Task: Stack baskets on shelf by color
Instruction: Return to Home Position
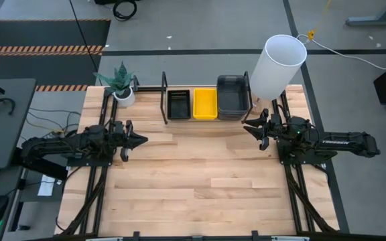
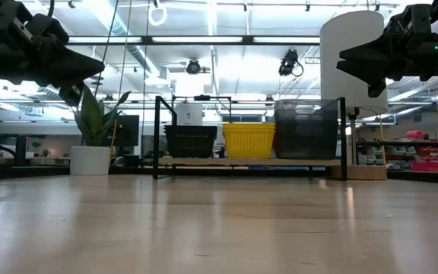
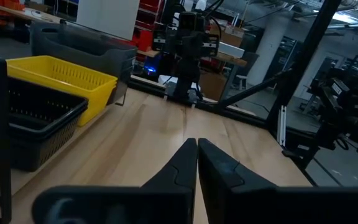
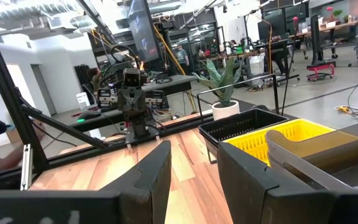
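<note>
Baskets shelved by colour, job looks all but done

You have three colour groups side by side on the shelf (image 2: 249, 161): black baskets (image 1: 178, 104), yellow baskets (image 1: 205, 104), then grey baskets (image 1: 232, 96). You can see no basket loose on the tabletop (image 1: 200, 181), so I judge only parking the arms is left. Your left pincer (image 3: 196, 142) hangs closed and empty, well apart from the shelf. Your right pincer (image 4: 194, 146) hangs open and empty, near the grey baskets, touching nothing.

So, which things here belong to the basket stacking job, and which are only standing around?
Job: black baskets, yellow baskets, grey baskets, shelf under them; left gripper and right gripper hover at either side.
Lying about: potted plant, white cylinder.
</note>
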